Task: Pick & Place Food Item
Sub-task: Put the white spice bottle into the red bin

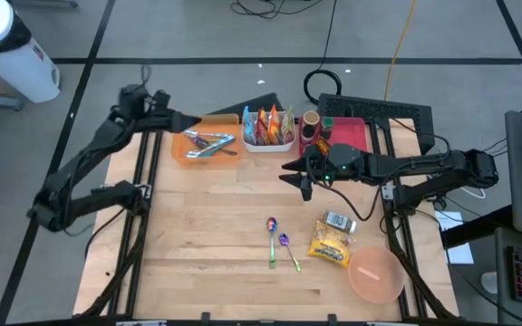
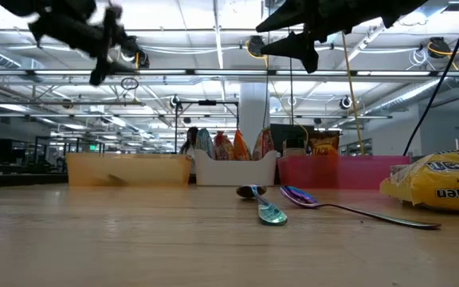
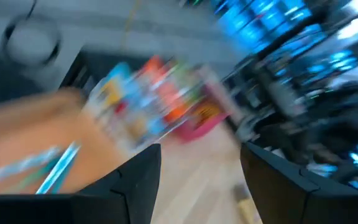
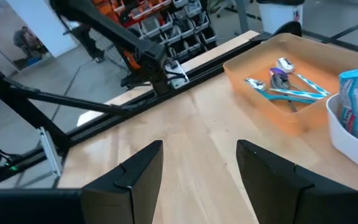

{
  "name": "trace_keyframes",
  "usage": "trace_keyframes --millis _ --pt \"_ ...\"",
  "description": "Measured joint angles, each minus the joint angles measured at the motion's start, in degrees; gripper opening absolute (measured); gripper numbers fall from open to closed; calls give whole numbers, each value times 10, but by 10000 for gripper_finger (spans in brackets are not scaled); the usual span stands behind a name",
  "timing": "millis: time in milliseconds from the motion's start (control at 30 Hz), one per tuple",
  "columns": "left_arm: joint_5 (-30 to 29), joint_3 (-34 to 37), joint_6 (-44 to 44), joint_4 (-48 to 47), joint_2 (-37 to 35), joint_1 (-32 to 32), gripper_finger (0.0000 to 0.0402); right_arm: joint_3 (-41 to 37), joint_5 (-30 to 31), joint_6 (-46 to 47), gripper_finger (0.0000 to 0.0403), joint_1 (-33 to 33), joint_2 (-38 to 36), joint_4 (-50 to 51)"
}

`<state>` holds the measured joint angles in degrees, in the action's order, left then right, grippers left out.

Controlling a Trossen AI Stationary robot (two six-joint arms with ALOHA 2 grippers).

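Nearest on the wooden counter [image 1: 216, 235], at the right, sits a pink bowl [image 1: 375, 274]. Just beyond it lies the yellow ramen packet [image 1: 330, 244], flat, its long axis running roughly left-to-right with the right end slightly nearer, and a small spice jar lies at its far side. To the packet's left, two spoons [image 1: 279, 241] lie with bowls pointing far and handles toward the near edge.

Farther in, the right pincer [image 1: 304, 184] hangs above bare wood right of centre, fingers parted and holding nothing. At the far edge stand an orange tray [image 1: 184, 145] of cutlery, a white bin [image 1: 268, 143] of upright snack packets and a red tray [image 1: 352, 134]. The left pincer [image 1: 188, 121] hovers over the orange tray's far side, fingers apart and empty.

Beyond lies a grey floor with cables, and an open hall with ceiling lights.
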<state>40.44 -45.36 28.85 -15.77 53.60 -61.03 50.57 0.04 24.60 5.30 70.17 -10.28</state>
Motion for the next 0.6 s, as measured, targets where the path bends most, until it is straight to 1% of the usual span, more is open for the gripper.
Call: trace_keyframes --millis 67,167,333,433,600 --pt "-11 0 20 42 -44 18 230 0 -1 11 196 -1 0 -5" --pt "-54 0 39 89 -102 55 230 0 -1 24 196 -2 0 -17" --pt "-147 0 33 109 -167 143 230 0 -1 49 196 -2 0 -32" --pt "-206 -1 20 112 -173 216 230 0 0 49 196 -4 0 -45" --pt "-288 -1 -3 117 -130 342 230 0 2 47 196 -5 0 -76"
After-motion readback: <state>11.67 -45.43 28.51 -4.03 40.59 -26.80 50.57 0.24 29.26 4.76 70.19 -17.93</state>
